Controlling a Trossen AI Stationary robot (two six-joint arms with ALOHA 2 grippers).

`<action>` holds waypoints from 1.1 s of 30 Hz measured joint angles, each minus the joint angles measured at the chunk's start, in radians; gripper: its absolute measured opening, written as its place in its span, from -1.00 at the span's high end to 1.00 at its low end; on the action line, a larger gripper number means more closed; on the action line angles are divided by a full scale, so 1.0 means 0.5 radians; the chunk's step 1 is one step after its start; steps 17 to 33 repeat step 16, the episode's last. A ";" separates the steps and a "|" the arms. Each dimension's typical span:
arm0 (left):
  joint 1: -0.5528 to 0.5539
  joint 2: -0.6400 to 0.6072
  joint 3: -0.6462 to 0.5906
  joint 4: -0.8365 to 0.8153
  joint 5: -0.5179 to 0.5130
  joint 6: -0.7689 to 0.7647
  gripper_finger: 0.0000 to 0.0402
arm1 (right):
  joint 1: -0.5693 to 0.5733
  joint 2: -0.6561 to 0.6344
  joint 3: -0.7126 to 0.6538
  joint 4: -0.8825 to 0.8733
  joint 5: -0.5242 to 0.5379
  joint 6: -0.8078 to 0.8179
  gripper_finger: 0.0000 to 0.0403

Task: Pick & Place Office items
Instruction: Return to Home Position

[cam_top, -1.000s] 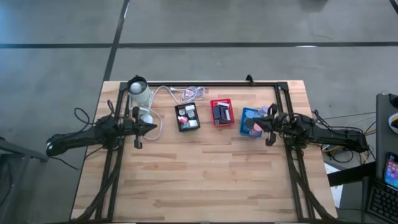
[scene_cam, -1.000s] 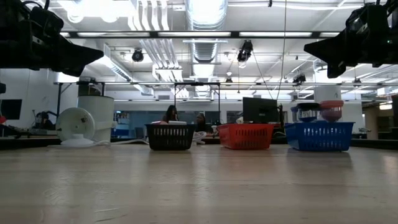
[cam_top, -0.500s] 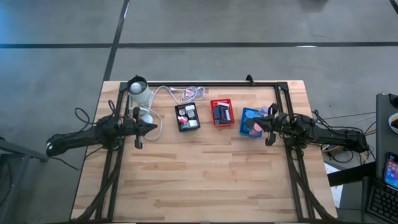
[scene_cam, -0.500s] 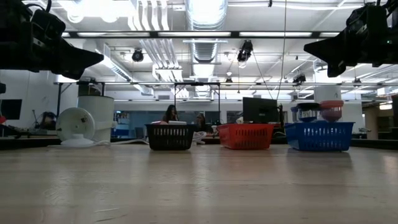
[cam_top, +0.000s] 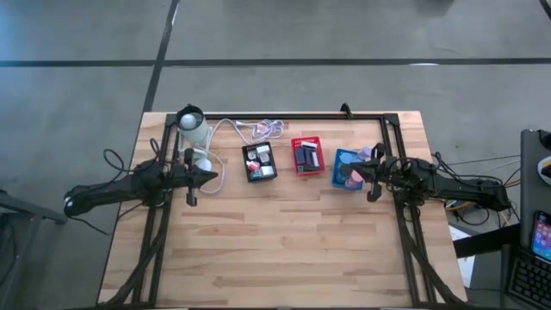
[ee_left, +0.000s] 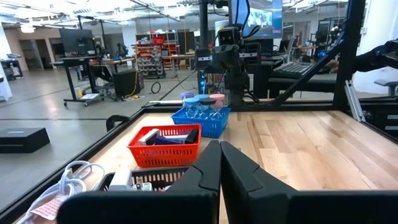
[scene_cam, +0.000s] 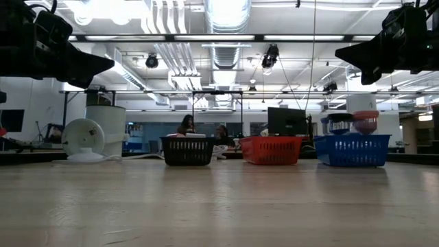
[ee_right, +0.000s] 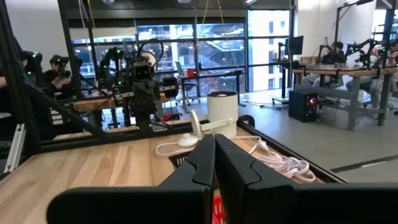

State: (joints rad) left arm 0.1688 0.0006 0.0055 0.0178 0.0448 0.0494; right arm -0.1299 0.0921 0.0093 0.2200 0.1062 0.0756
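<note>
Plainly, the left gripper (cam_top: 209, 177) has its two dark fingers (ee_left: 204, 175) pressed together with nothing between them, and it hangs clear above the table (cam_top: 284, 250). Just ahead of those fingertips sits the black tray (scene_cam: 187, 151), with white and pink blocks (cam_top: 260, 167) lying inside. Beyond it comes the red tray (scene_cam: 272, 150), which holds the dark rectangles (cam_top: 305, 157). Farthest from the left fingertips is the blue tray (scene_cam: 352, 149), filled with clear jars with blue, pink, purple and black lids (ee_left: 200, 101).

The right gripper (cam_top: 360, 175) faces the left one across the row of trays. Its fingers (ee_right: 200, 158) are likewise closed on nothing, raised off the wood. The blue tray lies right under their tips, the red tray next outward, the black tray after that. All the office items in view rest in the three trays; none lies on the bare wood. A white coiled cable (cam_top: 263, 129) lies at the table's far edge, behind the black tray.
</note>
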 joint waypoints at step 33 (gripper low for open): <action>0.000 0.000 0.000 0.011 0.003 -0.001 0.98 | 0.000 0.001 0.000 -0.002 -0.001 0.004 0.96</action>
